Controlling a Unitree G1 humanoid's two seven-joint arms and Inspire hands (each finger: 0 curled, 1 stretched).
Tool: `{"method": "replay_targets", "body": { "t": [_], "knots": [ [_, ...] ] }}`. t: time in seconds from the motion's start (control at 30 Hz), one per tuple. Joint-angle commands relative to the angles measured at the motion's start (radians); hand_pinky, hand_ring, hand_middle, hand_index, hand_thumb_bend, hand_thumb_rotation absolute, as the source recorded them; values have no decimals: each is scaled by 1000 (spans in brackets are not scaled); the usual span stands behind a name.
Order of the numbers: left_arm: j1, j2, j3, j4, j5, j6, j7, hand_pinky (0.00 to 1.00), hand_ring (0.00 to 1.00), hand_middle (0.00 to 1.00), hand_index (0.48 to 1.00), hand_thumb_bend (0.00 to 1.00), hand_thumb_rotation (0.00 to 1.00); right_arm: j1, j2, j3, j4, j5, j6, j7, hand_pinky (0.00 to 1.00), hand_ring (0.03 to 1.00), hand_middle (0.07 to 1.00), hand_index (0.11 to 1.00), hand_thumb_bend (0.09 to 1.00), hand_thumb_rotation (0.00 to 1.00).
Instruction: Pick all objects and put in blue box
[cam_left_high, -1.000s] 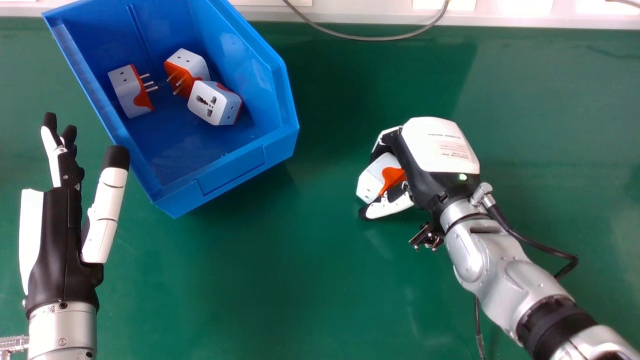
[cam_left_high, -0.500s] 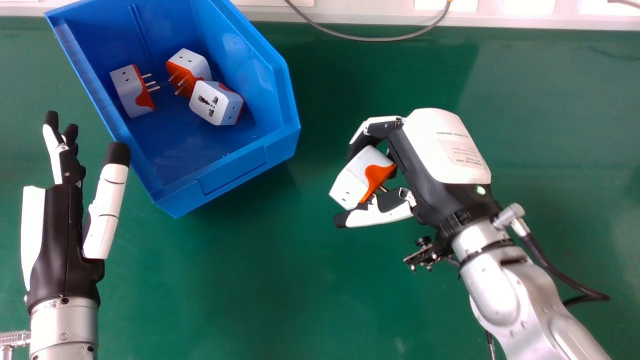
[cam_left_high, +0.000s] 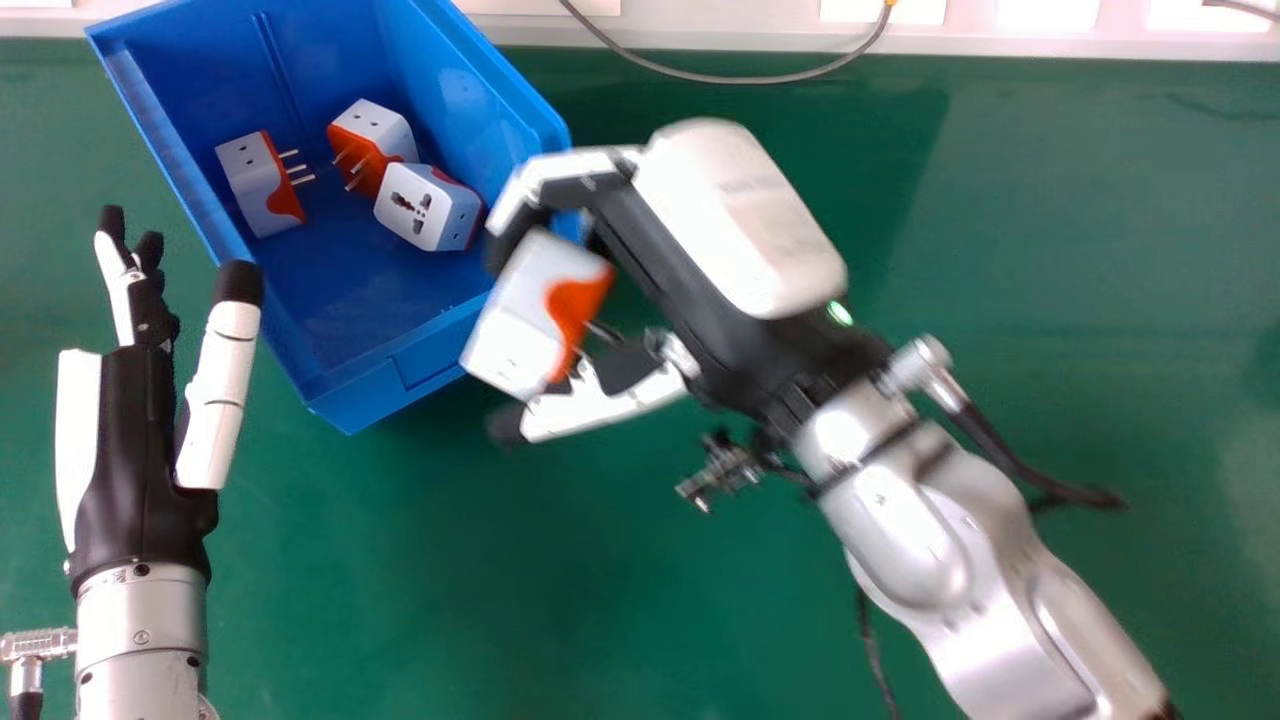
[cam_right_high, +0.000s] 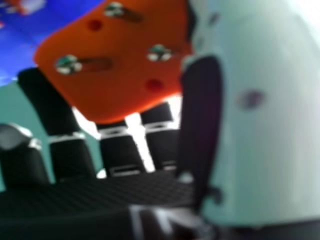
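Nearest us, at the lower left of the head view, our left hand (cam_left_high: 140, 450) stands idle with its fingers straight and its thumb spread wide. Our right hand (cam_left_high: 735, 220), in the middle of the frame, has its fingers bent over one end of a white and orange plug adapter (cam_left_high: 515, 310) and its thumb under the other, so we read the hold as a pinch across the length. That adapter sits on the left side of our right palm, its long axis slanting from upper right to lower left, its orange face and metal pins turned back toward the palm, as the right hand view also shows. Just beyond it, up and to the left, lies the blue box (cam_left_high: 350, 385); in the head view the adapter overlaps the box's near right corner, though we cannot tell how much height separates it from the rim. The right hand has the piece, so the coming move is ours to make with that arm: farther up and left, over the wall, then a release above the bare floor near the front. Farthest off, in the upper left of the frame, three adapters (cam_left_high: 265, 185) (cam_left_high: 370, 125) (cam_left_high: 420, 210) lie inside the box, two close together.
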Motion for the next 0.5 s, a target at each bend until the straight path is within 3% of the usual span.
{"method": "replay_targets", "body": {
  "t": [0.0, 0.03, 0.1, 0.17, 0.37, 0.47],
  "knots": [
    [-5, 5, -4, -11, -3, -23, 4, 967, 1000, 1000, 1000, 644, 1000, -115, 82, -4, 84, 40, 4, 0, 42, 91, 187, 481, 490, 127],
    [-3, 5, -4, -12, -3, -25, 5, 967, 1000, 1000, 1000, 641, 1000, -156, 109, -5, 135, 49, 8, -3, 43, 95, 194, 481, 490, 127],
    [2, 3, -4, -15, -3, -30, 6, 968, 1000, 1000, 1000, 625, 1000, -243, 162, -11, 238, 65, 25, -2, 140, 223, 318, 478, 488, 128],
    [4, 4, -3, -15, -2, -31, 7, 968, 1000, 1000, 1000, 626, 1000, -351, 214, -19, 368, 72, 43, -22, 186, 264, 350, 476, 488, 129],
    [13, 5, -4, -18, 1, -38, 10, 966, 1000, 1000, 1000, 696, 1000, -572, 299, -42, 679, 87, 31, -108, 194, 263, 363, 475, 487, 127],
    [21, 5, -4, -22, 5, -38, 12, 965, 1000, 1000, 1000, 706, 1000, -714, 340, -22, 881, 57, 58, -179, 227, 307, 405, 478, 488, 128]
  ]
}}
